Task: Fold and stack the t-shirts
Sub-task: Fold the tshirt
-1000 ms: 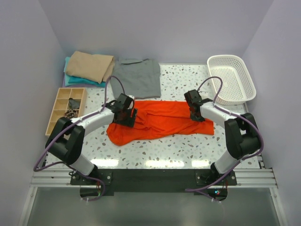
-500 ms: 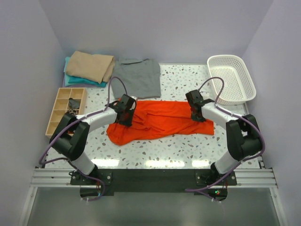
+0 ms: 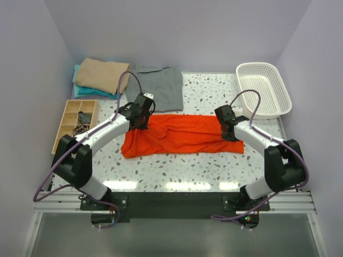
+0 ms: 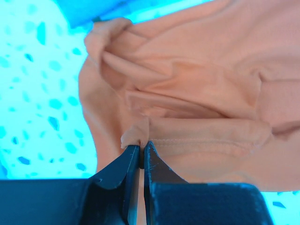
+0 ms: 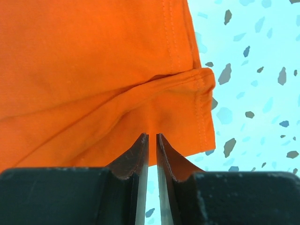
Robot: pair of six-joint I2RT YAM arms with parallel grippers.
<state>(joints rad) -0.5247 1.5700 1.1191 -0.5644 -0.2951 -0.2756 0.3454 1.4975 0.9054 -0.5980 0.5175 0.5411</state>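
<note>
The orange-red t-shirt lies stretched sideways across the middle of the table. My left gripper is at its upper left edge, shut on a small fold of the hem; the cloth looks pale peach in the left wrist view. My right gripper is at the shirt's right end, its jaws nearly shut and empty just above the orange cloth next to a stitched hem. A grey t-shirt lies flat behind. A folded tan t-shirt rests on a folded teal one at the back left.
A white mesh basket stands at the back right. A wooden compartment tray with small items sits at the left edge. Speckled tabletop shows in front of the orange-red shirt.
My left gripper has shut on the shirt's left edge and lifted it a little. The right gripper has shifted slightly right. The shirt now lies straighter and more stretched.
</note>
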